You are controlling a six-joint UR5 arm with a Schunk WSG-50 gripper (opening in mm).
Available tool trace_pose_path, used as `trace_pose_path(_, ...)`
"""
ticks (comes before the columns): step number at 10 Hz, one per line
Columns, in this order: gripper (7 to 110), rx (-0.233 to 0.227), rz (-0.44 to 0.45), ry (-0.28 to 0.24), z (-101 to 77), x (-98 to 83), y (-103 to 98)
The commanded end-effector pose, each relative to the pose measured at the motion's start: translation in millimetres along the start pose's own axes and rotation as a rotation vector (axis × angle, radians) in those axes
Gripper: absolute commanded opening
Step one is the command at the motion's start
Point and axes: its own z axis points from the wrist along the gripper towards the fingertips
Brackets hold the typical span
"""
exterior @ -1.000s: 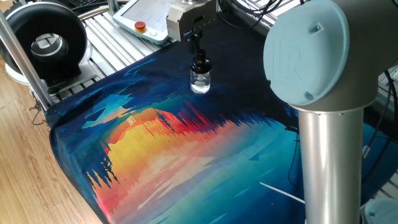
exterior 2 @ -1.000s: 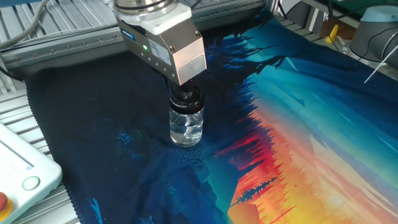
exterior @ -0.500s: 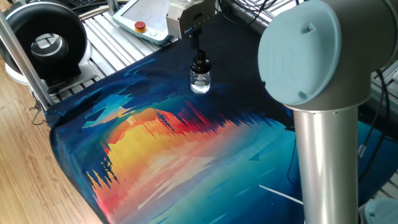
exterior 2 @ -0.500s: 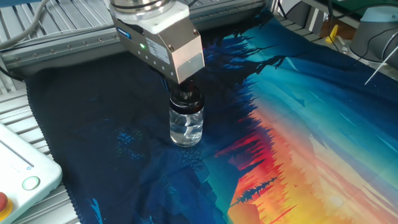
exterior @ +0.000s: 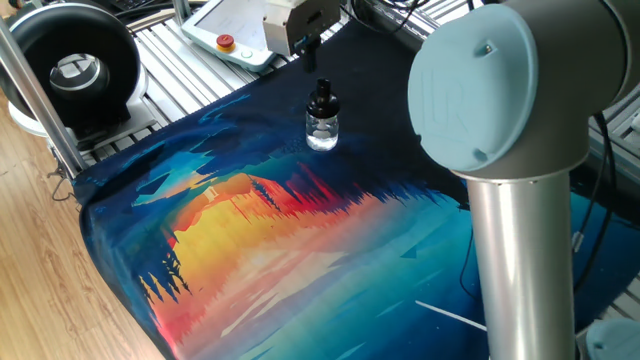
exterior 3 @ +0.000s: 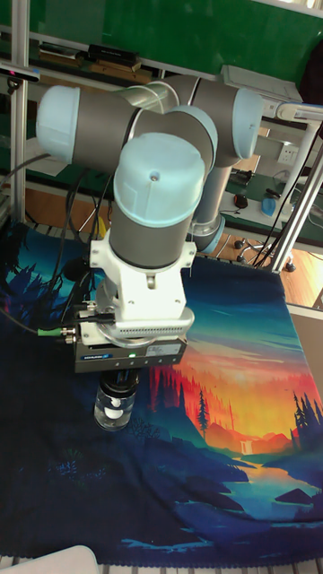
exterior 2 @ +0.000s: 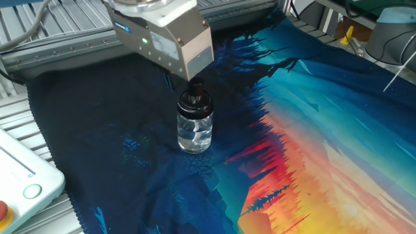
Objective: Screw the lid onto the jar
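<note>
There is one jar (exterior 2: pixel 194 130), a small clear glass one, and one black lid (exterior 2: pixel 195 99) sitting on its neck. One gripper (exterior 2: pixel 185 79) shows above them, carried by one grey and pale blue arm (exterior: pixel 505 130). One printed cloth (exterior: pixel 330 250) with a sunset scene covers the table. One large black ring-shaped device (exterior: pixel 72 68) stands at the far corner. One white pendant (exterior: pixel 232 32) lies beyond the cloth, with one red round button (exterior: pixel 227 42) on it, and one green button (exterior 2: pixel 32 191) shows in the other fixed view.
</note>
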Motion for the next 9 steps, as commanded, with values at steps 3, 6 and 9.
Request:
trace_pose_path(3, 66, -0.030, -0.222, -0.035, -10.3, 0.4, 10.2)
trace_pose_path(6, 66, -0.005, -0.279, -0.063, 0.0, 1.8, 16.9)
trace_pose_path(9, 88, 0.017, -0.305, -0.065, 7.4, 8.8, 21.8)
